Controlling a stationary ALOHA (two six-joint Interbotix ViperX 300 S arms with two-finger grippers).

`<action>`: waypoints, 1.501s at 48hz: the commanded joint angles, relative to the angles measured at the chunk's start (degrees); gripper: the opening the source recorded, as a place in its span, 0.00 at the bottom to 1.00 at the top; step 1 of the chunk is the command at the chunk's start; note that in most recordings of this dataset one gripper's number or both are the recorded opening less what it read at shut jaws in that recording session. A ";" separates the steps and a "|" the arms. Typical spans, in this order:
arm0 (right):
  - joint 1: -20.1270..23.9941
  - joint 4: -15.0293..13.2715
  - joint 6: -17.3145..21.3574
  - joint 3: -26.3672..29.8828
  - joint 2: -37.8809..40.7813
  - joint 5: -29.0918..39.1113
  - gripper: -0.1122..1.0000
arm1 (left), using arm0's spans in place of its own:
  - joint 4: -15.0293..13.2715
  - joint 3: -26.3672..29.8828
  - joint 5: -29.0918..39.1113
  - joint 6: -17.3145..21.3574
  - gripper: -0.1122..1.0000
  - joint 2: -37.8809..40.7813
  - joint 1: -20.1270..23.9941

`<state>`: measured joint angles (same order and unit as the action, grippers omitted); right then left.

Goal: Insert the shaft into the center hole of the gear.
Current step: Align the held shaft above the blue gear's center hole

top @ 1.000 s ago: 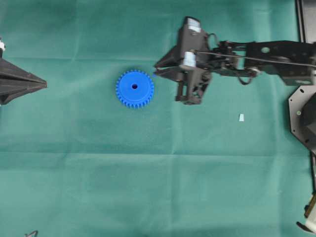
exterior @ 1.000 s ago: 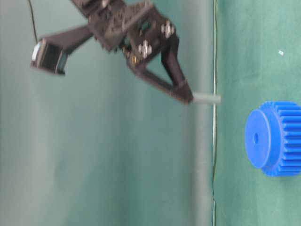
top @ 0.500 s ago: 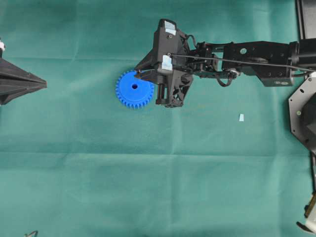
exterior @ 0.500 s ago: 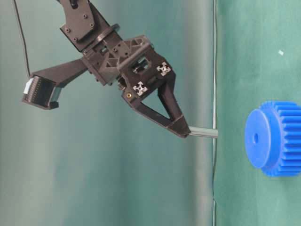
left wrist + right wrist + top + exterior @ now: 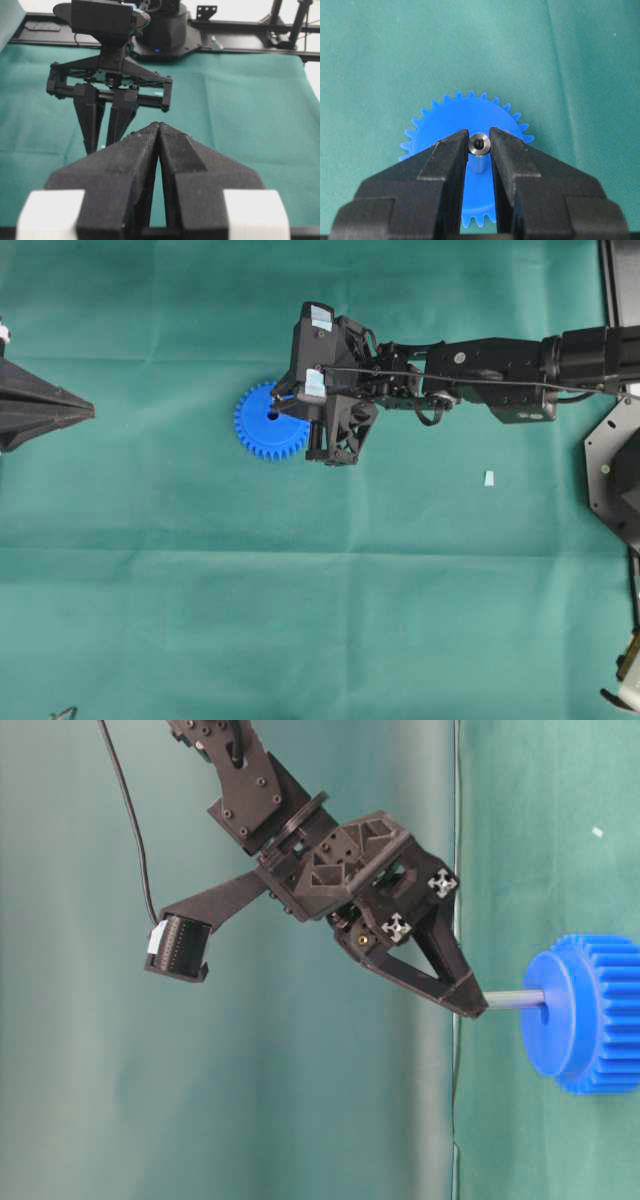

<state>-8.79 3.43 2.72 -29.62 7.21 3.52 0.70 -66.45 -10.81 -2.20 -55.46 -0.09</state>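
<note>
Right gripper [image 5: 479,145]: clamped on shaft [image 5: 479,150], tip at gear [image 5: 585,1015] face, just 12 o'clock of center hole [image 5: 543,1014]. Recommended: nudge to centre, keep square, press gently.

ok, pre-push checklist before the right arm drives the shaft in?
1. Grip: right gripper shut on the shaft: ok.
2. Shaft tip at the gear face: ok.
3. Tip lined up with the center hole: not ok, it looks slightly above in the table-level view.
4. Gear flat on the cloth: ok.
5. Left gripper shut and clear of the gear: ok.
</note>
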 commanded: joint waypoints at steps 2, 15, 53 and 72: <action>0.09 0.26 0.00 1.05 -0.62 -0.53 0.25 | 0.09 1.41 -0.35 0.00 0.10 0.26 0.00; 0.09 0.09 -0.09 1.41 -2.11 -0.26 0.25 | 0.09 1.41 -0.35 0.00 0.10 0.26 0.00; 0.35 0.18 0.00 1.32 -1.49 -0.44 0.25 | 0.09 1.41 -0.35 0.00 0.10 0.26 0.00; 0.44 0.44 0.09 0.62 0.35 -2.81 0.25 | 0.18 1.41 -0.35 0.00 0.10 0.26 0.00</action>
<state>-8.35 3.69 2.72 -29.36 8.17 1.49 0.70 -66.45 -10.81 -2.20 -55.46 -0.09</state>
